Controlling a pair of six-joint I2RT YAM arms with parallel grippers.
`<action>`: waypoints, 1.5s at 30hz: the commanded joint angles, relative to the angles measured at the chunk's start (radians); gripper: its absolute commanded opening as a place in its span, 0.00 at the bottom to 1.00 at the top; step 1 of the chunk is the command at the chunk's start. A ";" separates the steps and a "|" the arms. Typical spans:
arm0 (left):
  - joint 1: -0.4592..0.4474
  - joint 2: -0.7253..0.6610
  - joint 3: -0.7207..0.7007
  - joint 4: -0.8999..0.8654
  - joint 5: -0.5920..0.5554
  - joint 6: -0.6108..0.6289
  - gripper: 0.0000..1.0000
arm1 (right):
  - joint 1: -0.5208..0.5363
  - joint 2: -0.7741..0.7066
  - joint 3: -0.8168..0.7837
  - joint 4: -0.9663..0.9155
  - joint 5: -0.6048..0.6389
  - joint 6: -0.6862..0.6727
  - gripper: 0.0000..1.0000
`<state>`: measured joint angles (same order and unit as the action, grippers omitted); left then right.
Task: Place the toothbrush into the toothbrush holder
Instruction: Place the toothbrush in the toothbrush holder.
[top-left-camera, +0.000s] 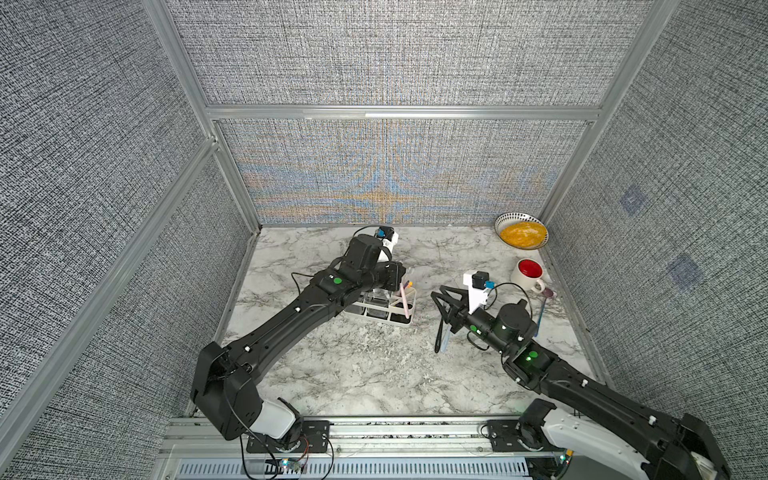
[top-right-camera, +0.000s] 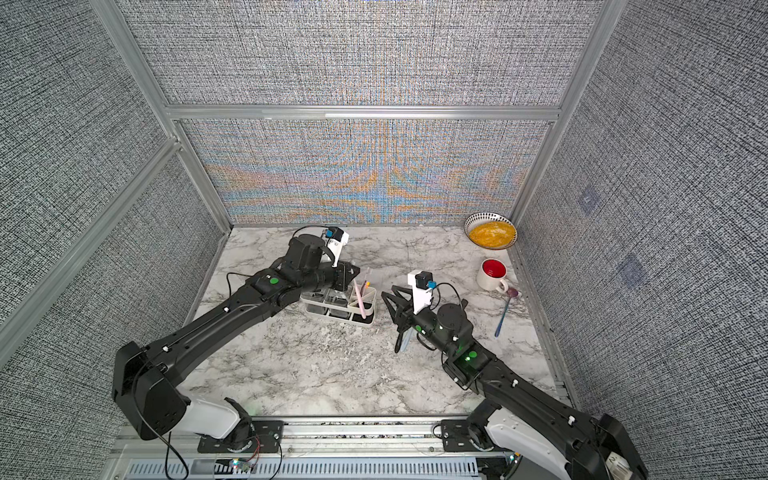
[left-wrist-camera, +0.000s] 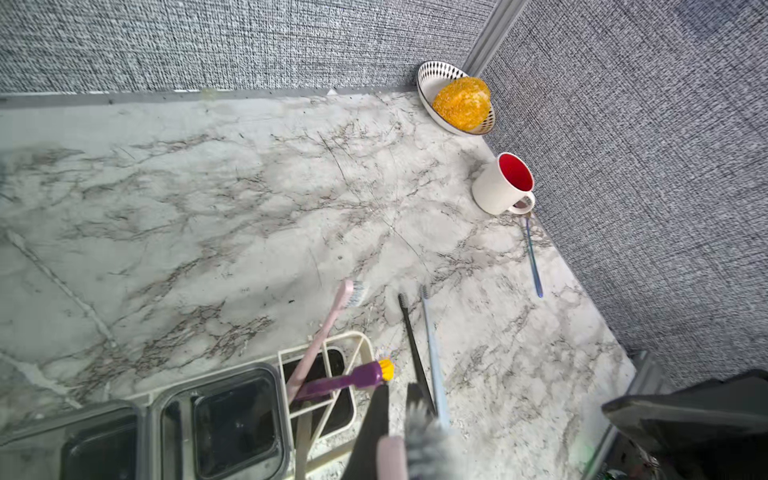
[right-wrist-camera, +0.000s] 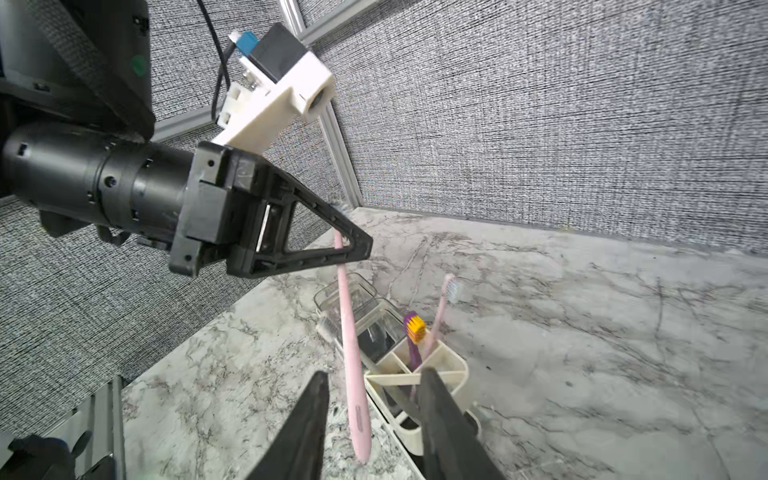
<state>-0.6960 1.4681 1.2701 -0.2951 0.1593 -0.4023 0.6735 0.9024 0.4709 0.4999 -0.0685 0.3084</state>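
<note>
My left gripper (right-wrist-camera: 347, 249) is shut on a pink toothbrush (right-wrist-camera: 349, 340) just below its bristled head. The handle hangs down above the right end of the white toothbrush holder (right-wrist-camera: 451, 370), with its end well clear of the table. In the top views this toothbrush (top-left-camera: 404, 301) shows across the right end of the holder (top-left-camera: 374, 313). My right gripper (right-wrist-camera: 374, 376) is open, its fingers still a little to the right of the hanging handle. A second pink brush (right-wrist-camera: 442, 307) and a purple and yellow brush (right-wrist-camera: 413, 336) stand in the holder's end compartment.
A black toothbrush (left-wrist-camera: 413, 345) and a light blue one (left-wrist-camera: 433, 349) lie on the marble table under the right gripper (top-left-camera: 438, 297). A white mug with a red inside (top-left-camera: 528, 274), a blue spoon (top-left-camera: 542, 311) and a bowl of yellow food (top-left-camera: 521, 230) stand along the right wall.
</note>
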 joint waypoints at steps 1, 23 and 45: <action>-0.007 0.010 -0.005 0.079 -0.076 0.055 0.00 | -0.013 -0.023 -0.022 -0.024 0.019 0.008 0.39; -0.082 0.041 -0.101 0.313 -0.211 0.150 0.00 | -0.037 -0.028 -0.046 -0.022 0.015 0.009 0.39; -0.217 0.085 -0.259 0.494 -0.453 0.249 0.00 | -0.038 -0.068 -0.076 -0.044 0.051 0.012 0.39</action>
<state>-0.9081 1.5486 1.0218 0.1440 -0.2443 -0.1699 0.6350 0.8387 0.3923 0.4541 -0.0307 0.3161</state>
